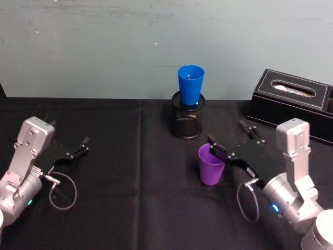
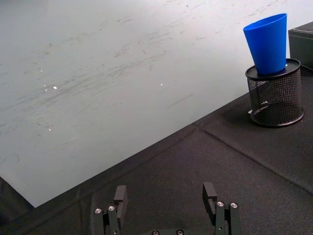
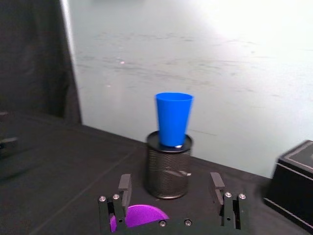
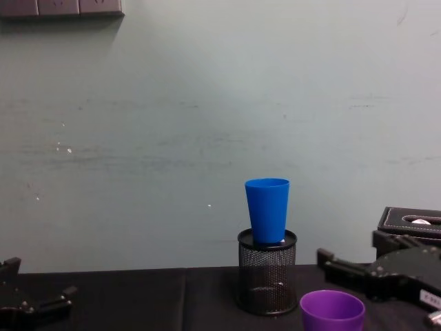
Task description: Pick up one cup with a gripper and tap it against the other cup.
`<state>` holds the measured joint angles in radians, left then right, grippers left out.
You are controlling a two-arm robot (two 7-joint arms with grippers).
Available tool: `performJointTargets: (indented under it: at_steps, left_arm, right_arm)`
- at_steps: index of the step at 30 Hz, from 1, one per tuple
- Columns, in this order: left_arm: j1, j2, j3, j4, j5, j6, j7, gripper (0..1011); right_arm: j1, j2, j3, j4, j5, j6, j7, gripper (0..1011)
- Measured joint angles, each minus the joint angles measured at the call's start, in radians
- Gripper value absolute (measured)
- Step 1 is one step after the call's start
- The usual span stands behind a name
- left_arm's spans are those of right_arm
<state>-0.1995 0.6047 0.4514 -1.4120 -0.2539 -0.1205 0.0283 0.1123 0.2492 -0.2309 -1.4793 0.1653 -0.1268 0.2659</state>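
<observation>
A: Where's the purple cup [image 1: 211,165]?
B: Upright on the black worktop [image 1: 130,198], mouth up, smooth and tapered, nearer the robot than the blue cup [image 1: 190,85] and a little to its right.
A: And the blue one?
B: About the same size and shape, also upright, its base resting on an upturned black mesh holder [image 1: 187,115] near the wall.
A: The right tool [image 1: 230,140]?
B: Fingers spread; one reaches the purple cup's rim, whether touching I can't tell.
</observation>
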Motion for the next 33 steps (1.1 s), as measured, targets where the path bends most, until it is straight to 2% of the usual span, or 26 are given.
performJointTargets:
  at_steps: [7,10,16,25,33]
  left_arm:
    - [0.000,0.000,0.000,0.000,0.000,0.000,0.000,1011]
    - [0.000,0.000,0.000,0.000,0.000,0.000,0.000,1011]
    - [0.000,0.000,0.000,0.000,0.000,0.000,0.000,1011]
    - [0.000,0.000,0.000,0.000,0.000,0.000,0.000,1011]
    - [0.000,0.000,0.000,0.000,0.000,0.000,0.000,1011]
  right_arm:
    - [0.007,-0.022,0.038,0.025,-0.009,0.005,-0.055,1000]
    - [0.013,-0.042,0.063,0.041,-0.025,0.019,-0.095,1002]
    - [0.021,-0.066,0.088,0.065,-0.060,0.032,-0.143,1000]
    - [0.033,-0.091,0.110,0.105,-0.132,0.054,-0.205,1000]
    - [0.037,-0.107,0.121,0.127,-0.158,0.079,-0.213,1002]
